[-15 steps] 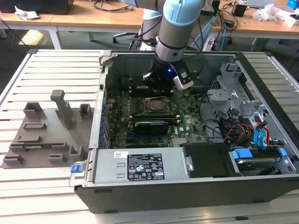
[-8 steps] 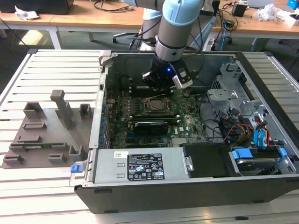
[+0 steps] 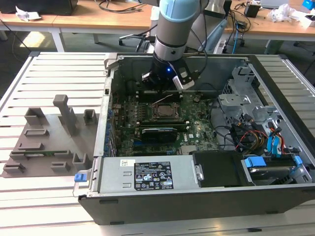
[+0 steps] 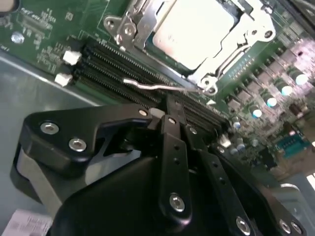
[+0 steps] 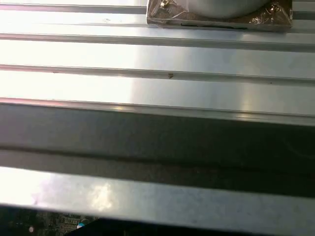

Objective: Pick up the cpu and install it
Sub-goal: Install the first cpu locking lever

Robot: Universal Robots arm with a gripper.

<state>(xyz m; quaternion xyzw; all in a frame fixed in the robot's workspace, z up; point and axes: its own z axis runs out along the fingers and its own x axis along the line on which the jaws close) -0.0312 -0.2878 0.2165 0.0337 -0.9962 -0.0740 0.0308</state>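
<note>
The cpu [image 4: 191,28], a flat square chip with a silvery top, lies in the socket frame [image 4: 125,29] on the green motherboard [image 4: 47,37]. In the exterior view the cpu [image 3: 162,111] sits mid-board inside the open computer case [image 3: 172,204]. My gripper [image 3: 160,89] hangs just above the board, toward the case's back wall from the socket. In the second wrist view its black fingers [image 4: 173,147] meet at the tips over the memory slots, close to the thin wire socket lever [image 4: 147,86]. The gripper [image 4: 167,107] looks shut with nothing held.
Grey plastic fixture blocks [image 3: 47,135] stand on the slatted table at the exterior view's left. A power supply [image 3: 147,174] fills the case's near side, and drive cages with cables [image 3: 261,128] fill its right. The first wrist view shows table slats [image 5: 157,54] and a shiny metal base [image 5: 219,14].
</note>
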